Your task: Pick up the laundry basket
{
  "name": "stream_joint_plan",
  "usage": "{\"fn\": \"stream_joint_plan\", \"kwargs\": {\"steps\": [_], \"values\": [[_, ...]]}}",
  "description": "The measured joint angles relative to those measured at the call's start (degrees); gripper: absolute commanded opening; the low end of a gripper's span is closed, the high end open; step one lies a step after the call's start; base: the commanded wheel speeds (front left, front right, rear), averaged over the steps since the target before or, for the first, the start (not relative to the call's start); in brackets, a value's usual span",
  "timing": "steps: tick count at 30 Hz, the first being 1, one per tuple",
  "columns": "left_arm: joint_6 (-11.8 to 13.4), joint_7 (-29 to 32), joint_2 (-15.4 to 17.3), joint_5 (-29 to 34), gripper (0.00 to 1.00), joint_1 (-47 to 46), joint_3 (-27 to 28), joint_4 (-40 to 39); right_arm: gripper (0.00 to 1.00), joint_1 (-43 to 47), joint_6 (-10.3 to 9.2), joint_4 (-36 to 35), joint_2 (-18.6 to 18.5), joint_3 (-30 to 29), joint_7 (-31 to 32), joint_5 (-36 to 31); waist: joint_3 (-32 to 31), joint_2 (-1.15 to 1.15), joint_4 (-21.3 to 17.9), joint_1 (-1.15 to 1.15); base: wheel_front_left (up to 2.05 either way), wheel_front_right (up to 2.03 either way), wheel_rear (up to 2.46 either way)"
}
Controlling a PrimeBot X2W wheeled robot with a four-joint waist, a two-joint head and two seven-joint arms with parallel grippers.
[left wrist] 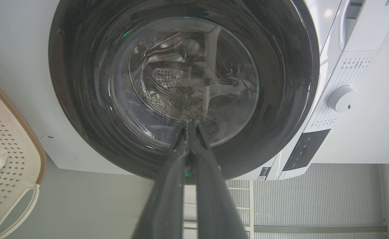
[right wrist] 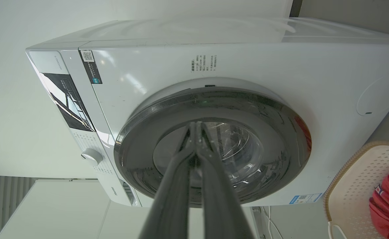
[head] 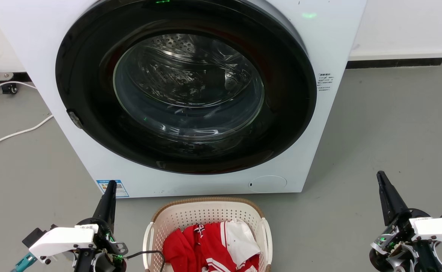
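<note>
A white washing machine (head: 36, 45), door shut, stands at the far side of the grey floor (head: 394, 132). Just in front sits the laundry basket (head: 205, 202), holding red and white clothes (head: 213, 245). The left tool (head: 111, 185) and right tool (head: 380, 175) flank it, fingers pressed together, touching nothing. A clean lift likely means parting each, gripping a side handle (head: 268, 236) and rising evenly.

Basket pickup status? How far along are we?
Done: nothing yet; the laundry basket sits on the floor before the washing machine, red and white clothes inside. In hand: left claw and right claw flank it, both shut, touching neither white handle. Left: probably open, close on the handles, lift.
</note>
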Motion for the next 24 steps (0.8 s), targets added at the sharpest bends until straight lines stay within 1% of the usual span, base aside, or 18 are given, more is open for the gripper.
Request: {"fn": "stream_joint_plan", "kwargs": {"steps": [24], "values": [[0.0,0.0,0.0,0.0,0.0,0.0,0.0,0.0,0.0,0.0,0.0,0.0,0.0,0.0,0.0,0.0,0.0,0.0,0.0,0.0,0.0,0.0,0.0]]}}
